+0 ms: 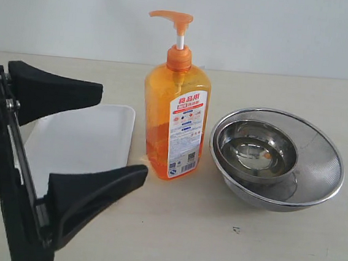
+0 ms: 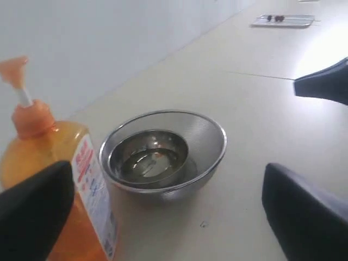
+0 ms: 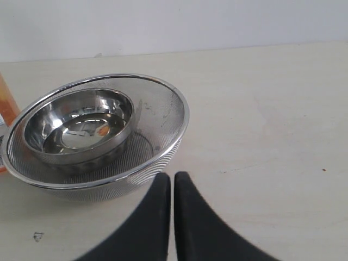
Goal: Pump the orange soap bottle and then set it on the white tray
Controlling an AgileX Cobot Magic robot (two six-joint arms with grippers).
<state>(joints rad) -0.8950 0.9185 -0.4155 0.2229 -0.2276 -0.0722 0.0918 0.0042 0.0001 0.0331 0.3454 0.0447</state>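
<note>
The orange soap bottle [image 1: 174, 115] stands upright mid-table, pump head up, label facing front. Just to its left the white tray [image 1: 81, 137] lies flat on the table. My left gripper [image 1: 124, 131] is open in the left foreground, one finger over the tray and the other in front of it, with nothing between them. It stays short of the bottle. In the left wrist view the bottle [image 2: 46, 157] stands beside one finger [image 2: 32, 217]. My right gripper [image 3: 171, 178] is shut and empty near the steel bowls; a sliver of the bottle [image 3: 4, 106] shows behind them.
Two nested round steel bowls [image 1: 276, 156] sit right of the bottle, close to it, and show as bowls [image 2: 163, 152] and bowls [image 3: 98, 130] in the wrist views. A black shape [image 2: 326, 81] enters the left wrist view beyond them. A small tray [image 2: 283, 20] lies far off.
</note>
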